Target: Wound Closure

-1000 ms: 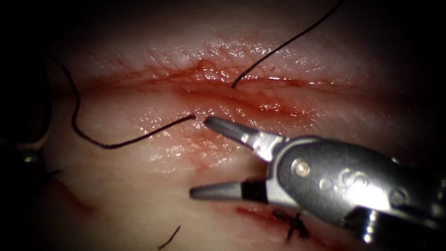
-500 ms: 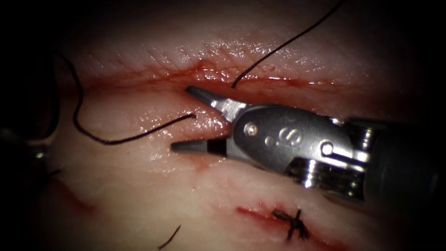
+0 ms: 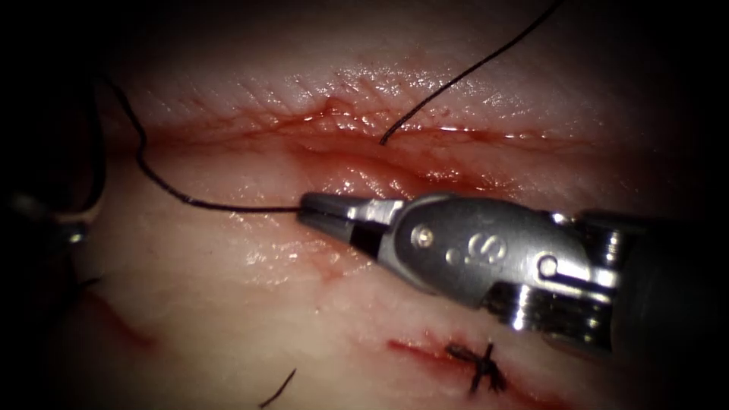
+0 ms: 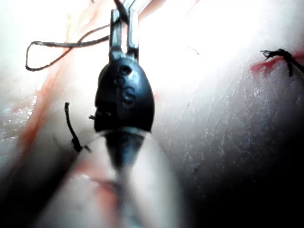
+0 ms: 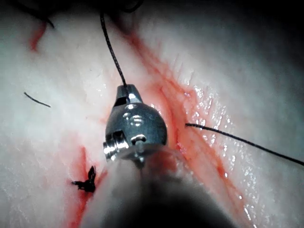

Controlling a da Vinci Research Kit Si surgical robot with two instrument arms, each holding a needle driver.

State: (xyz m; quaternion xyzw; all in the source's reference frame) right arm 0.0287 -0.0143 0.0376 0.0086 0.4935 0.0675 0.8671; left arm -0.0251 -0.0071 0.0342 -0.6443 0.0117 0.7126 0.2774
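1. One knotted stitch (image 3: 480,367) sits near and to the right on the tissue (image 3: 228,304). The long cut (image 3: 456,178) beyond it lies open and wet with red fluid, with no knot tied.
2. My right gripper (image 3: 310,209) is clamped on the thread (image 3: 228,208), just on the near side of the cut.
3. A far strand (image 3: 456,76) leaves the cut's middle.
4. I cannot tell what the left gripper (image 4: 122,28) holds.

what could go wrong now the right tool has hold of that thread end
1. The right tool is shut on the thread right at its jaw tips, so the thread might slip free.
2. That thread lies in a slack curve across the tissue beside the cut; a hard pull could saw into it.
What the left tool holds is unclear.
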